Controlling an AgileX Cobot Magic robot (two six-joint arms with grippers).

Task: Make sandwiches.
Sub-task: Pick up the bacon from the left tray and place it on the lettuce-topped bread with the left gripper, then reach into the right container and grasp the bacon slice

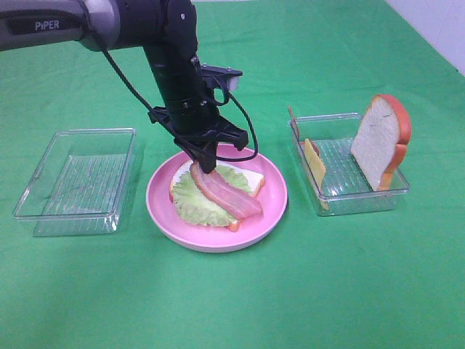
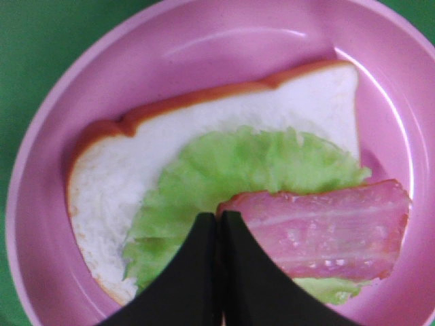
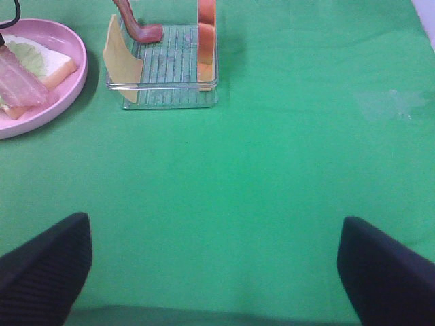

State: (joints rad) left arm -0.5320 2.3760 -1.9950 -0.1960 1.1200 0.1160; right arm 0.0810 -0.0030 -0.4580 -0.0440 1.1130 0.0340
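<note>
On the round pink plate [image 1: 218, 236] a white bread slice [image 1: 254, 180] carries a green lettuce leaf [image 1: 190, 202], with a pink bacon strip [image 1: 229, 198] lying across it. My left gripper [image 1: 205, 161] stands over the plate's far side, shut on the strip's upper end. The left wrist view shows the shut fingertips [image 2: 204, 234] at the bacon's [image 2: 326, 227] corner, over the lettuce [image 2: 258, 163] and bread [image 2: 204, 122]. A second bread slice [image 1: 379, 142] and a yellow cheese slice [image 1: 314, 161] stand in the right tray [image 1: 356, 196]. My right gripper [image 3: 217, 272] is open over bare cloth.
A clear tray [image 1: 76, 182] with nothing in it lies left of the plate. In the right wrist view a thin reddish-brown piece [image 3: 132, 24] leans in the right tray [image 3: 163, 95] beside the cheese [image 3: 121, 61]. Green cloth covers the table.
</note>
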